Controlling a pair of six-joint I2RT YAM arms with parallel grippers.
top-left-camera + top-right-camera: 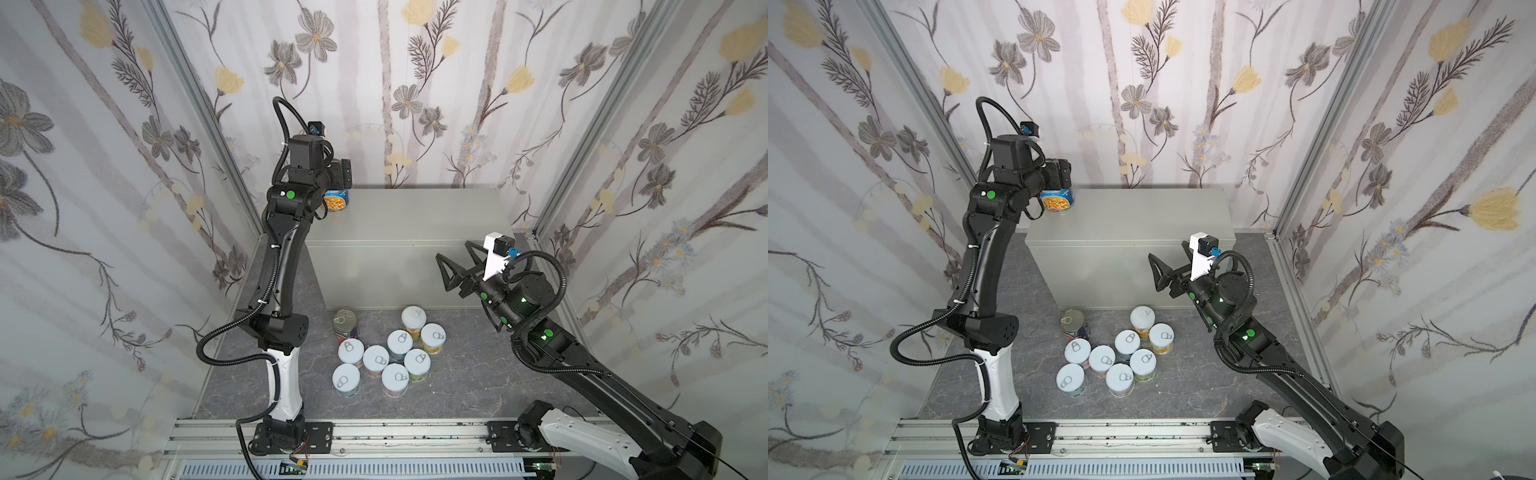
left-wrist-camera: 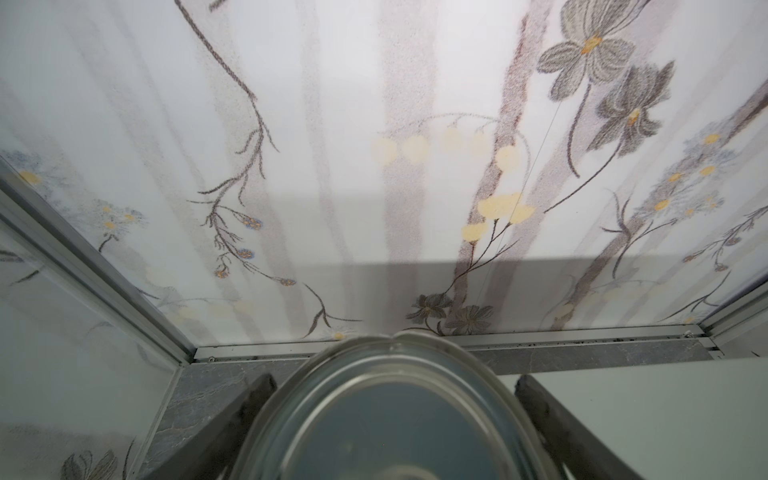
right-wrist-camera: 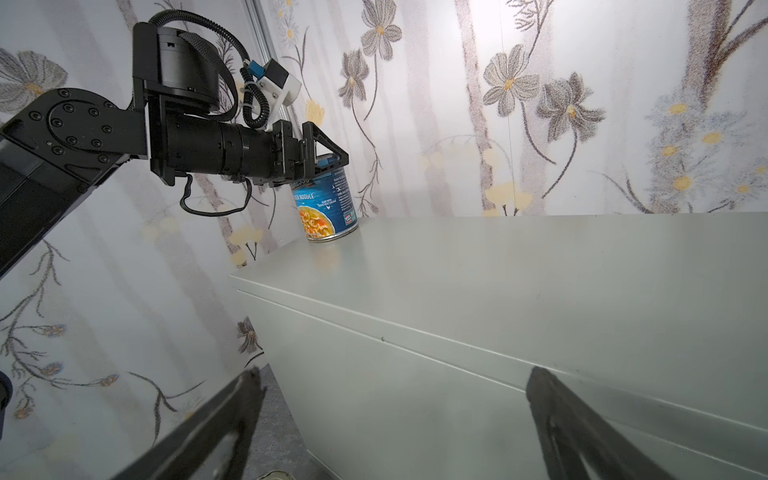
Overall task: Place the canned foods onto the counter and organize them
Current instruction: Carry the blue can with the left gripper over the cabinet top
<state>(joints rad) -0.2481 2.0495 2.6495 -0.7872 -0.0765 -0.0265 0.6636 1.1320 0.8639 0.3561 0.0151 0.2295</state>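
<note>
The blue can (image 3: pixel 326 208) stands on the table (image 3: pixel 498 270) between the fingers of the left tool (image 3: pixel 328 160); gripped or loose, I cannot tell. The right tool (image 1: pixel 452 250) gapes wide, empty.

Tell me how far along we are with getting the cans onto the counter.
Done: one blue-label can stands upright at the counter's far left corner. In hand: the left gripper straddles its top, fingers seemingly slack; the right gripper hangs open and empty before the counter. Left: nine cans, the tomato can and eight pale-lidded ones, wait on the floor.
</note>
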